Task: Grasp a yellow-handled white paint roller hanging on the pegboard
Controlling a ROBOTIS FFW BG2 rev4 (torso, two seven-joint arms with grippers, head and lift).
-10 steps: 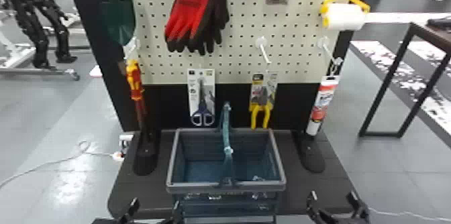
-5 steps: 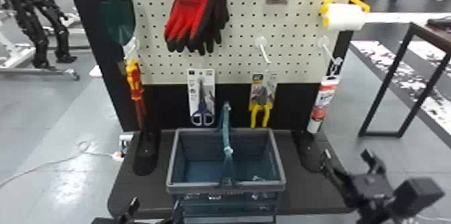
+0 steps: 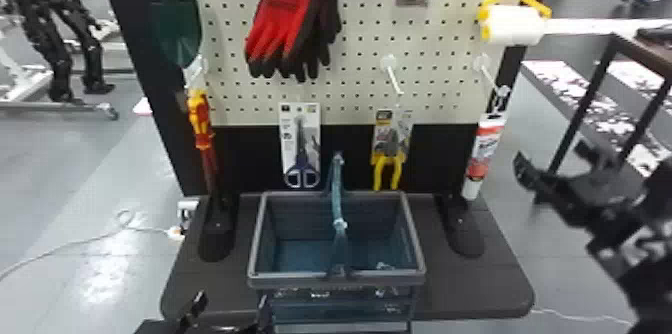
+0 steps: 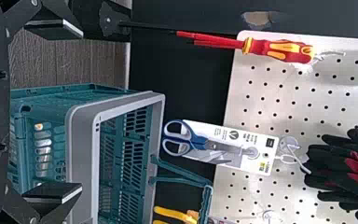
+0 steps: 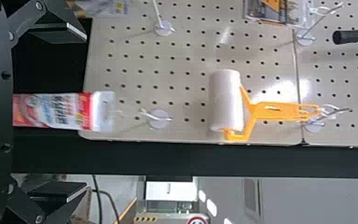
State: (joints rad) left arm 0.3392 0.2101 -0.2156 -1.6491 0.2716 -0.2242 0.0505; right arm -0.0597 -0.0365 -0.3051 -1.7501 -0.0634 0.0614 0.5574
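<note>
Yellow-handled white paint roller [image 3: 510,23] hangs from a hook at the top right corner of the cream perforated pegboard [image 3: 360,73], untouched. Right gripper [image 3: 552,160] sits off the black bench's [image 3: 470,283] right edge, well below the roller, its 2 fingers apart and holding nothing. Left gripper [image 3: 227,308] is low at the bench's front edge, also spread wide, near the grey-rimmed teal plastic basket [image 3: 412,238].

The left gripper [image 4: 74,112] has its two black fingers spread wide, and the teal, grey-rimmed basket [image 4: 81,154] sits framed between them. Beyond the basket stands the pegboard [image 4: 279,93]. Blue-handled scissors [image 4: 205,142] in a card pack hang from a hook on it, between a red-and-yellow screwdriver [image 4: 261,45] and yellow-handled pliers [image 4: 175,215]. Black-and-red gloves [image 4: 345,163] hang higher up the board.
</note>
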